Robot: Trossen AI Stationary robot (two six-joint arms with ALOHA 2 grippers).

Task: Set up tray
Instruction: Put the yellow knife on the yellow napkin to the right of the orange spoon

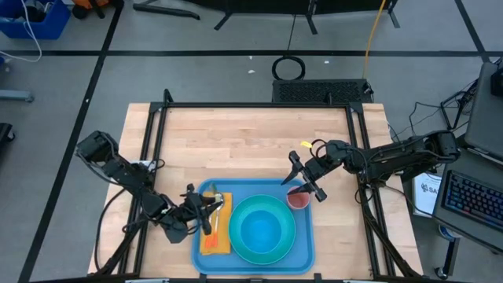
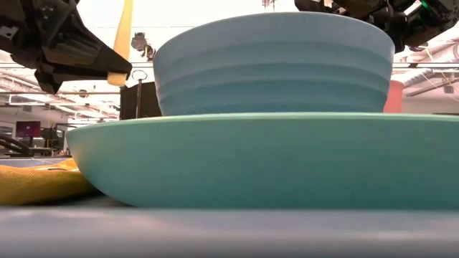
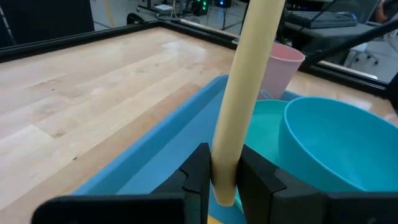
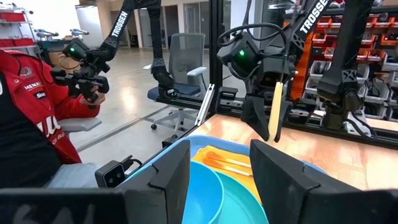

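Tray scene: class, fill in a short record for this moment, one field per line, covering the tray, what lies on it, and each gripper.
tray: light-blue tray on the wooden table
plate: turquoise plate with a bowl on it
napkin: yellow napkin at the tray's left end
cup: pink cup at the tray's right end
left gripper: left gripper shut on a cream utensil handle, above the napkin
right gripper: right gripper open, above the cup

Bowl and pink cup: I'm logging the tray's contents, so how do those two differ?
The bowl is turquoise and wide; the pink cup is much narrower. The bowl sits on the round plate mid-tray; the cup stands directly on the tray, in its far corner on the right arm's side, near the open right end effector. Both are upright on the tray.
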